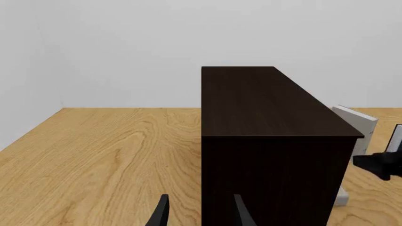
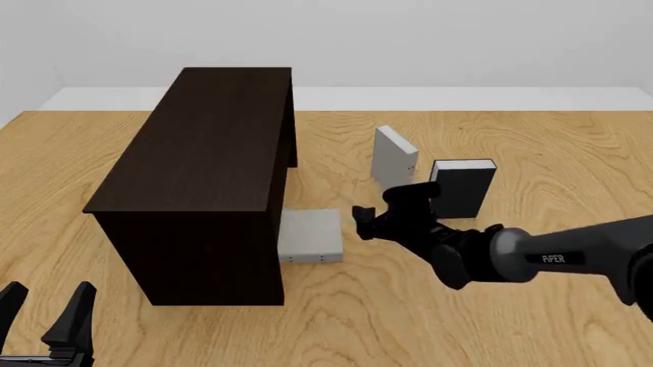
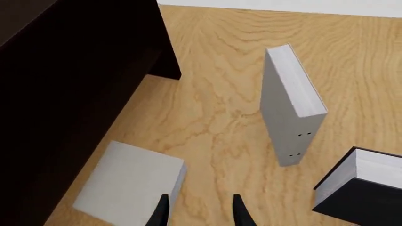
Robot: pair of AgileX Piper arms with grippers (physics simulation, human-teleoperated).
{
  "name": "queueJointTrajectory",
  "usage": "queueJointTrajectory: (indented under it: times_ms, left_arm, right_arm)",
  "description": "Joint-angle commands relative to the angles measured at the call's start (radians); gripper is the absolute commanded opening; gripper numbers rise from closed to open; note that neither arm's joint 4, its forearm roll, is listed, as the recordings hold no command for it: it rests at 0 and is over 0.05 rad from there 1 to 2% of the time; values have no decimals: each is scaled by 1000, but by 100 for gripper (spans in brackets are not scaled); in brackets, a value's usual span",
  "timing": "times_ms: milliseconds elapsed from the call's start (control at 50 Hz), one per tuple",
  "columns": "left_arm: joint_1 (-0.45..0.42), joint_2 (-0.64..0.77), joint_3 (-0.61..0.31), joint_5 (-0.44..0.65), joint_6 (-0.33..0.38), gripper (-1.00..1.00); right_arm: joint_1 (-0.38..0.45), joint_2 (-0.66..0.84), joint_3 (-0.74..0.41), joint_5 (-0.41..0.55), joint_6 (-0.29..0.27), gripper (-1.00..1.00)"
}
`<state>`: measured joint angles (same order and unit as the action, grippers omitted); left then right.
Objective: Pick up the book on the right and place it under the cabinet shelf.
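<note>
Right hand [image 3: 197, 214] empty, fingers apart, low over table. Book [image 3: 285, 108] upright mid-table toward far edge, apart from cabinet shelf [image 2: 204, 153]. Advice: square up, straddle its top, avoid black book [image 2: 464, 191] nearby.

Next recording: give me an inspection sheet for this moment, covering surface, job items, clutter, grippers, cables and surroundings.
Surface: wooden table, light grain.
Job items: dark cabinet shelf stands left of centre; a light grey book lies flat at its open side, partly beneath it.
Clutter: second grey book upright; black-covered book upright beside it, apart.
Grippers: right gripper hovers beside the flat book, jaws open, holding nothing; left gripper at the near left edge, jaws open, empty.
Cables: nothing seen.
Surroundings: plain pale wall behind the table.
</note>
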<state>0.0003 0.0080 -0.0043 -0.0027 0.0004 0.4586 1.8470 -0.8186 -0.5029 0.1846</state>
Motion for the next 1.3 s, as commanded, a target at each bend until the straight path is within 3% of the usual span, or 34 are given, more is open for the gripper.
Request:
queueJointTrajectory:
  times_ms: [20,500,1300]
  left_arm:
    - [0,0,0,0,0,100]
    - [0,0,0,0,0,100]
    - [0,0,0,0,0,100]
  right_arm:
    - [-21,43,-12,-14,-14,100]
    - [-10,162,-56,-42,0,100]
    - [28,268,-130,0,-30,100]
